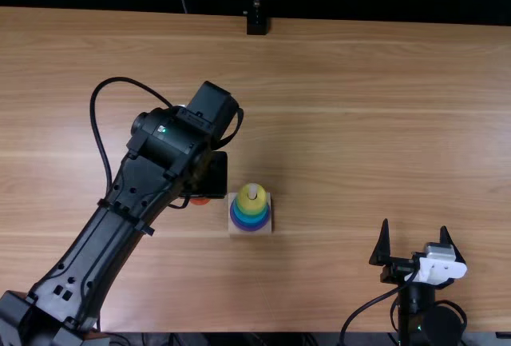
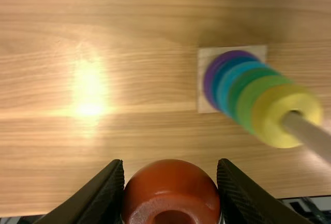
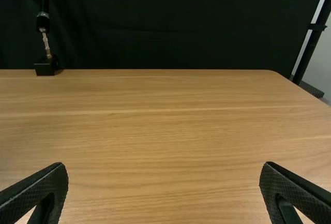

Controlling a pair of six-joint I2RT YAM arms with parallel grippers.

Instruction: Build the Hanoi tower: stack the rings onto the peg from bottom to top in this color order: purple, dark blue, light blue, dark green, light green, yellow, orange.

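From my station I see my left gripper (image 1: 211, 176) out over the table (image 1: 359, 106), just to the left of the peg's square wooden base (image 1: 234, 229) in the top view. In its own wrist view, the left gripper (image 2: 171, 161) is clamped on the orange ring (image 2: 171, 187), with one finger against either side. The peg (image 2: 311, 133) carries six rings, from the bottom up: purple (image 2: 208, 78), dark blue (image 2: 215, 75), light blue (image 2: 225, 85), dark green (image 2: 238, 86), light green (image 2: 253, 99) and yellow (image 2: 268, 116). The peg sticks up through the yellow one, so the orange ring is the only one I have off the stack. My right gripper (image 1: 414, 224) is near the table's near edge, well apart from the stack, its fingers spread wide with nothing between them. A small black stand (image 1: 256, 24) sits at the table's far edge, and a dark curtain (image 3: 170, 22) hangs behind it
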